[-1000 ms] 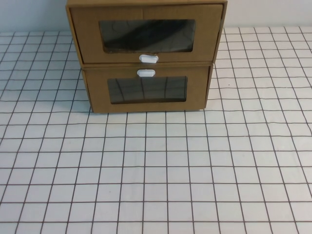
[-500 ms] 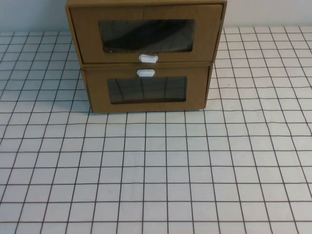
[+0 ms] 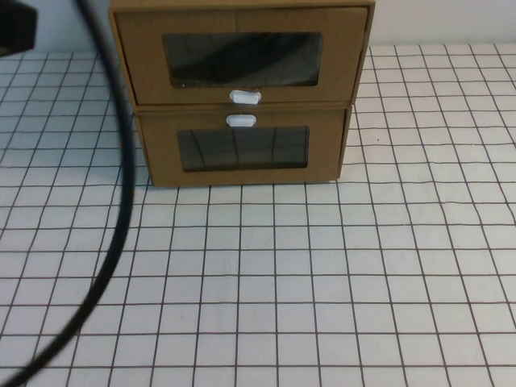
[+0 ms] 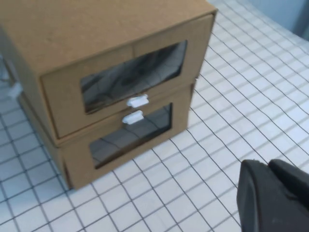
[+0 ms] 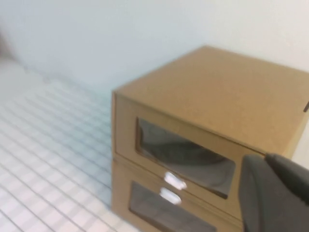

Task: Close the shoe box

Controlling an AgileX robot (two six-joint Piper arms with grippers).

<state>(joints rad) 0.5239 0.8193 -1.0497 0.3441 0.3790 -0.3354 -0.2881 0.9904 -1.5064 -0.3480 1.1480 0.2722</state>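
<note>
The shoe box (image 3: 242,58) is the upper of two stacked brown cardboard boxes at the back middle of the table, with its white pull tab (image 3: 245,97) below its window. Its drawer front stands a little forward of the box beneath. It also shows in the left wrist view (image 4: 130,72) and the right wrist view (image 5: 193,140). My left gripper (image 4: 267,164) is shut and empty, above the table in front of the boxes, off to one side. My right gripper (image 5: 263,158) is shut and empty, raised to one side of the boxes. Neither touches the box.
The lower cardboard box (image 3: 242,149) has its white tab (image 3: 240,121) above its window. A black cable (image 3: 121,210) and a dark part of the left arm (image 3: 12,28) cross the left of the high view. The white gridded table (image 3: 322,274) stretches in front.
A black cable and a dark part of the left arm have come into the left of the high view. The boxes have not moved.
</note>
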